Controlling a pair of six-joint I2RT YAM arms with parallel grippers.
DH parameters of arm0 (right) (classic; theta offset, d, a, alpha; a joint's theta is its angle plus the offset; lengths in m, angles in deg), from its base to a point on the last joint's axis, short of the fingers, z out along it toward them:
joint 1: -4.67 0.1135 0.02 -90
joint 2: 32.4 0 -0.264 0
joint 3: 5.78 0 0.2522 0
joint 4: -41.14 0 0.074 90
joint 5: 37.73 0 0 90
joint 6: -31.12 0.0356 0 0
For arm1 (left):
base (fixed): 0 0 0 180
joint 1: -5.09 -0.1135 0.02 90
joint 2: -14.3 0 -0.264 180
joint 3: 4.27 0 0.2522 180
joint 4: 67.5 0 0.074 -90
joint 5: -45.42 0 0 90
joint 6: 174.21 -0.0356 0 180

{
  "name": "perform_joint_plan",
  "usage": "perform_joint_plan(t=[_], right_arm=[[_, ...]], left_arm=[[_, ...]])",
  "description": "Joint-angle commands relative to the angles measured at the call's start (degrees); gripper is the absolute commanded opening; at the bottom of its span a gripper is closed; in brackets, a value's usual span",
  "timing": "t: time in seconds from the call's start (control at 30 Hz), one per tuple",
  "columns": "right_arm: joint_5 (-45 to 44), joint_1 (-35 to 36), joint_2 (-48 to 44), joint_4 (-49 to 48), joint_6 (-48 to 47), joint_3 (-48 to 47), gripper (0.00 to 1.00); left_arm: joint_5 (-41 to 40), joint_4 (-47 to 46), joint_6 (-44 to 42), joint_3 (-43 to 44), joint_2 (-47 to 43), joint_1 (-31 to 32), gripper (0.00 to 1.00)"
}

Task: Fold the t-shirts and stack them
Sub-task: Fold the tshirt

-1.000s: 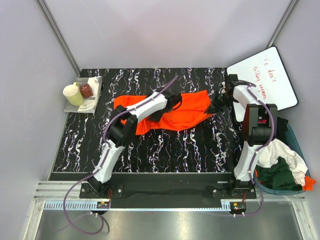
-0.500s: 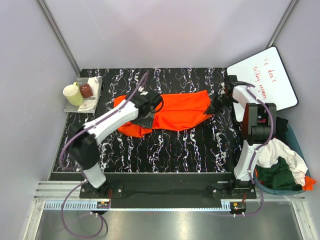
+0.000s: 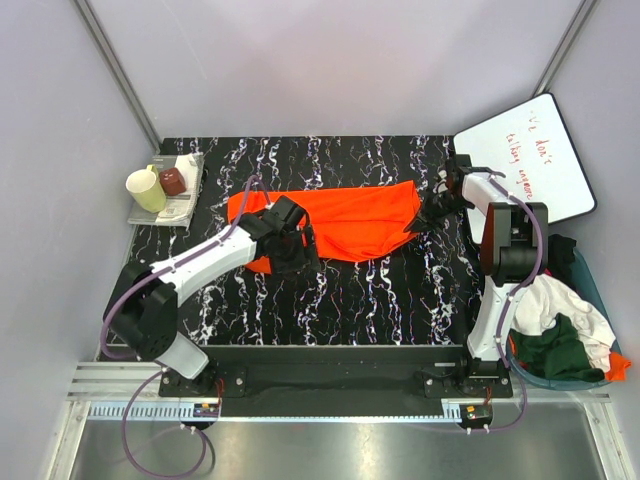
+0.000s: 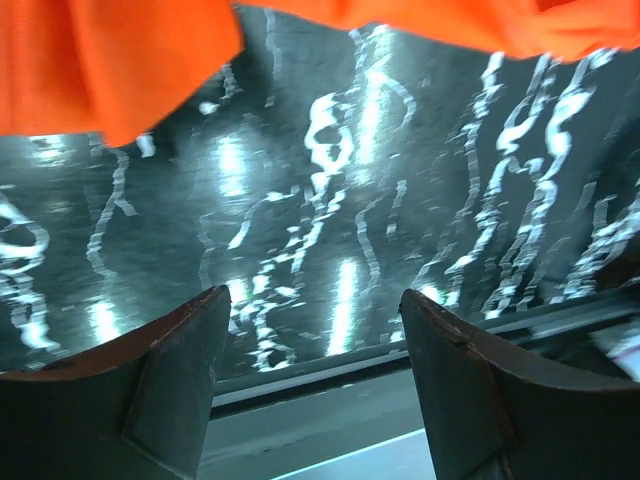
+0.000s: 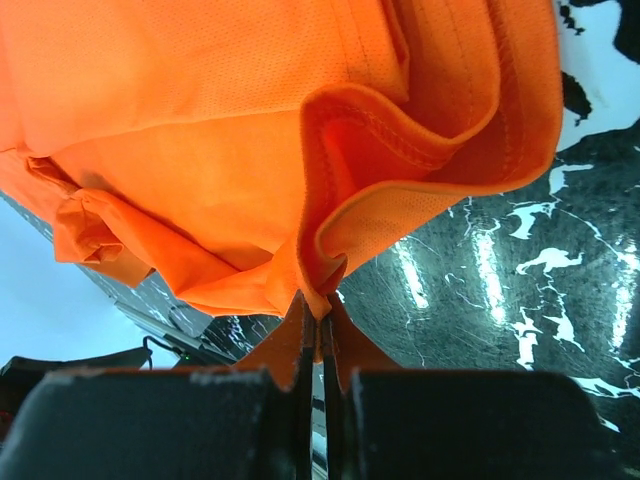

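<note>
Shirts: one orange t-shirt point(image 3: 350, 215) on table point(image 3: 380, 290); right fingers point(image 5: 318, 320) pinch its edge; left fingers point(image 3: 297, 258) wide, empty.

Place: a robot test room, like a lab (not a home).
Walls: plain grey walls point(image 3: 330, 60) and a metal post point(image 3: 115, 70) shut it in.
Table: a black table point(image 3: 340, 300) with white swirls.
Robots: a left arm point(image 3: 215, 255) and a right arm point(image 3: 492, 320), bolted by a metal rail point(image 3: 330, 412).
Board: a white board point(image 3: 535, 150) with red writing.
</note>
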Motion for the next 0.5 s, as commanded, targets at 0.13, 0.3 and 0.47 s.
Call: perform_joint_plan(t=[0.13,0.3,0.47], right_arm=[[3.26,0.3,-0.18,-1.63,-0.55,-0.66,0.0],[3.71,0.3,-0.8,-1.99,-0.46,-0.05,0.0],[4.06,0.21,-1.06,-2.34,-0.37,0.3,0.0]], left_arm=[[-5.16,-1.05,4.46,5.37,8.07,-0.21,0.69],[-10.44,4.24,2.26,10.12,11.96,0.58,0.7],[-12.36,5.04,2.96,9.07,12.93,0.67,0.7]])
